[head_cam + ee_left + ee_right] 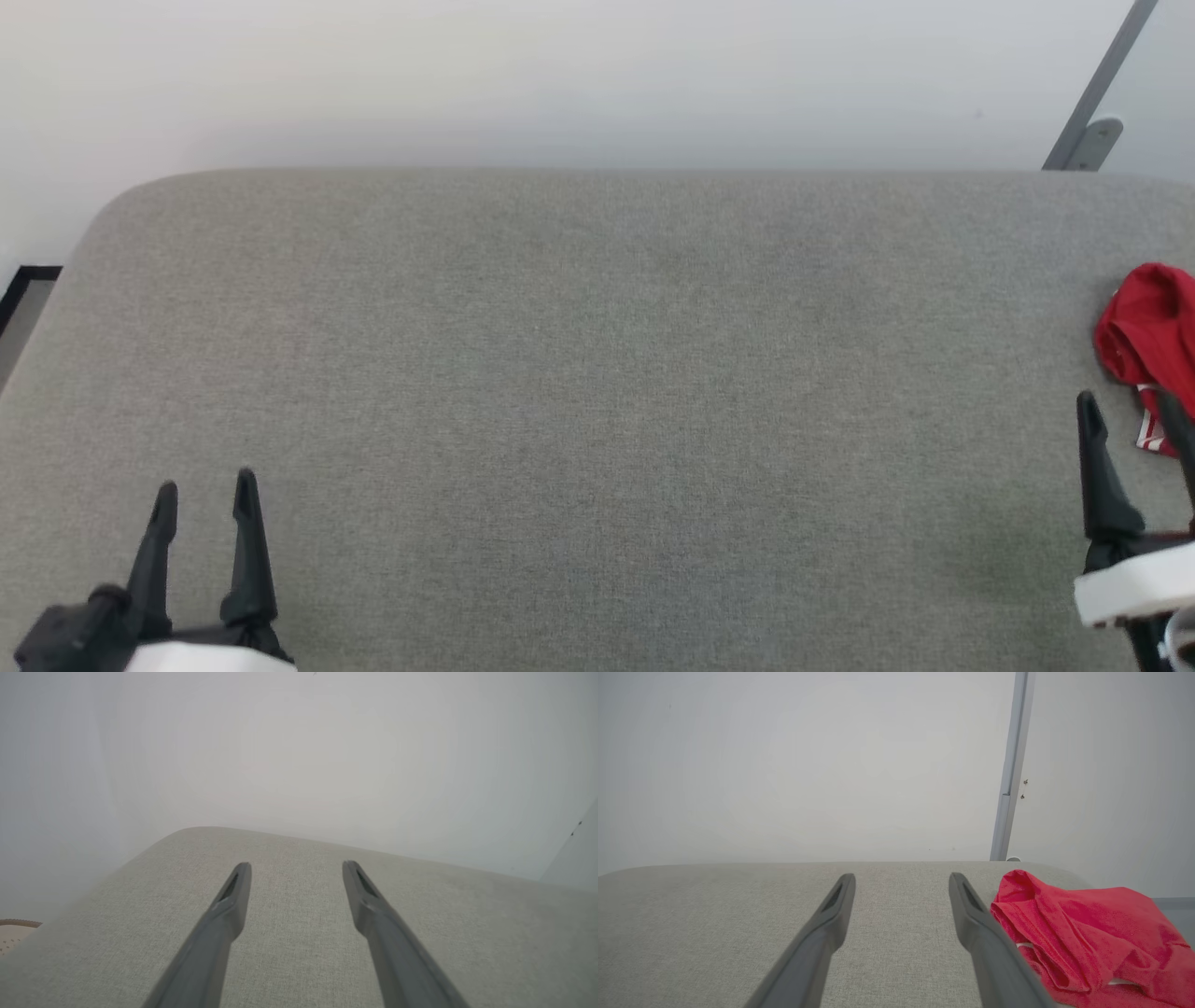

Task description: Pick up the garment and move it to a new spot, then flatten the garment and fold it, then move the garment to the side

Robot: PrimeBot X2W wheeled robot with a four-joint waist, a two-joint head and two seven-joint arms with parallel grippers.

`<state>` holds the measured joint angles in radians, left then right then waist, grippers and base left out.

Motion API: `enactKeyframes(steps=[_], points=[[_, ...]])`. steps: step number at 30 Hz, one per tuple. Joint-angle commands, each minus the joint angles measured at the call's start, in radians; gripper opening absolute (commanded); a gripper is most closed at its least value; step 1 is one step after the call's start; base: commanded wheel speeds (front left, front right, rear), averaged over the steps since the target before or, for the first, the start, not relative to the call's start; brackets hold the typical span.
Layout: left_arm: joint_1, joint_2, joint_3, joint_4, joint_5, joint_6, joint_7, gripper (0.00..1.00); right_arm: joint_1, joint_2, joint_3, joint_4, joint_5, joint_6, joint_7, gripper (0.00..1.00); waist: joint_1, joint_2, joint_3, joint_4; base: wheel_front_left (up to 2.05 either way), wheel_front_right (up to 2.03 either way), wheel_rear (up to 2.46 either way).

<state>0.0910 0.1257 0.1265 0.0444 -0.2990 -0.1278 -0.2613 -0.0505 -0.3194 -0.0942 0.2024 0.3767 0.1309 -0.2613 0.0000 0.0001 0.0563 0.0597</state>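
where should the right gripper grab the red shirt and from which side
Pinch the raised, bunched ridge of the red shirt at its end nearest the right gripper, coming in from the shirt's left over the grey padded surface. The shirt lies crumpled by that surface's right edge, and the ridge stands up, so the open jaws can probably straddle it.

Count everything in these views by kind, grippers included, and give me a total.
garment: 1, red, bunched up at the surface's right edge
grippers: 2, left gripper and right gripper, fingers apart, holding nothing
grey surface: 1
metal post: 1
Total: 5
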Motion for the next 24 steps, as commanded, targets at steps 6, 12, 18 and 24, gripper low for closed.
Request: enactKeyframes(steps=[6,12,18,24], points=[[0.059,-0.018,0.013,-0.003,0.000,-0.003,-0.005,1.00,0.076,0.067,-0.030,-0.026,-0.017,0.000,-0.004,1.00,0.0000,-0.0001,-0.023,0.013,0.00,0.00,0.00],[0.076,-0.024,0.005,0.008,-0.003,-0.003,-0.005,1.00,0.108,0.109,-0.051,-0.044,-0.028,0.000,-0.004,1.00,0.0000,-0.0001,-0.028,0.016,0.00,0.00,0.00],[0.081,-0.010,-0.016,0.030,0.011,-0.003,-0.005,1.00,0.123,0.126,-0.049,-0.052,-0.041,0.000,-0.004,1.00,0.0000,-0.0001,-0.033,0.014,0.00,0.00,0.00],[0.084,0.002,-0.050,0.047,0.029,-0.003,-0.005,1.00,0.141,0.148,-0.046,-0.057,-0.049,0.000,-0.004,1.00,0.0000,-0.0001,-0.038,0.013,0.00,0.00,0.00]])
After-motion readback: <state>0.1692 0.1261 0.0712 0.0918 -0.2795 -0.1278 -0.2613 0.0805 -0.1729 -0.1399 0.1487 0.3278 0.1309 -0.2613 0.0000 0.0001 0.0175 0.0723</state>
